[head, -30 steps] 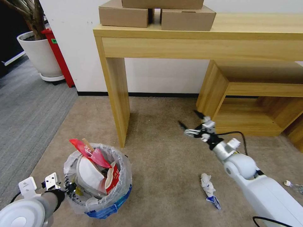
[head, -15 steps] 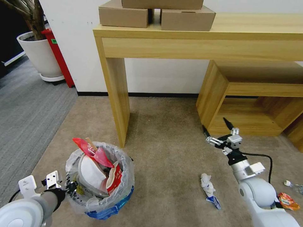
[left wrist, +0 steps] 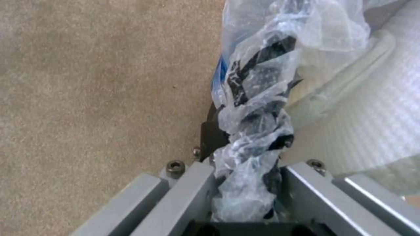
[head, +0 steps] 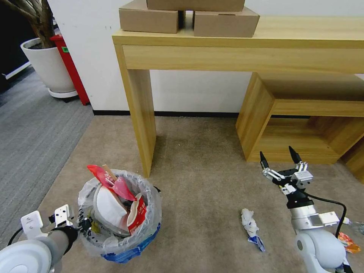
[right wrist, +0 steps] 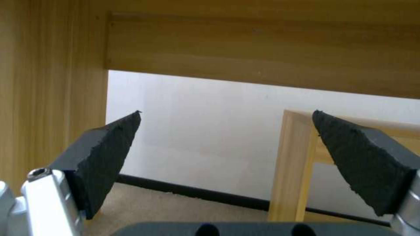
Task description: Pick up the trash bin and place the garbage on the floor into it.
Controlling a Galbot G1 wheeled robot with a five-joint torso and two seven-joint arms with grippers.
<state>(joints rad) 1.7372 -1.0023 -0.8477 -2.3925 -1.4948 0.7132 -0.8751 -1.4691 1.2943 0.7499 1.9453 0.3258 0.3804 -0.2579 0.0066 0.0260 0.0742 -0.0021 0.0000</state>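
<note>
Two robot arms work over a beige carpet floor (head: 197, 159) beneath a long wooden surface (head: 242, 45). At lower left stands the trash bin (head: 131, 248), blue and bag-lined, heaped with wrappers and a white slipper. On the bin's near-left side, the left claw (head: 81, 223) is clamped on its plastic-wrapped rim. Raised above the carpet at right, the right claw (head: 278, 159) is spread wide and holds nothing. A crumpled tissue (head: 248, 222) lies on the carpet between bin and right arm.
</note>
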